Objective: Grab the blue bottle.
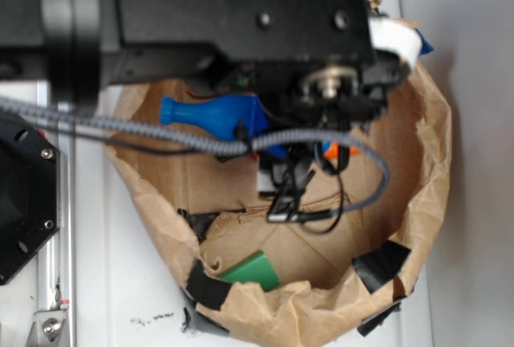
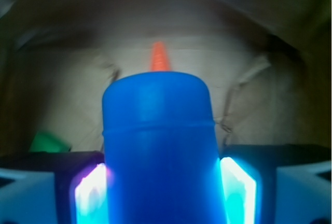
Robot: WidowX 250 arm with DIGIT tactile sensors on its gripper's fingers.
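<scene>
In the exterior view, the black arm reaches across the top of the picture and its gripper (image 1: 289, 172) hangs down inside a crumpled brown paper bag (image 1: 434, 162) that lies open on a pale table (image 1: 474, 58). The blue bottle (image 1: 210, 114) lies on its side in the upper part of the bag, its narrow neck and rounded lip pointing toward the left, its wider body running under the arm's wrist where the black hardware hides the end of it. A grey braided cable (image 1: 161, 134) crosses in front of the bottle. Just to the right of the gripper a small piece of the orange carrot (image 1: 336, 151) shows, mostly covered. A green block (image 1: 253, 271) sits near the bag's lower rim, and strips of black tape (image 1: 381, 265) patch the torn paper edge. From this view the fingers cannot be made out clearly. In the wrist view, the blue bottle (image 2: 158, 151) fills the centre, standing between the two fingers (image 2: 92, 195), which glow pale blue and press against its sides left and right, so the jaws are closed on its body. Behind the bottle the orange carrot (image 2: 158, 58) tip pokes up against the brown bag (image 2: 62, 79) floor, and the green block (image 2: 47, 142) shows at the left edge.
</scene>
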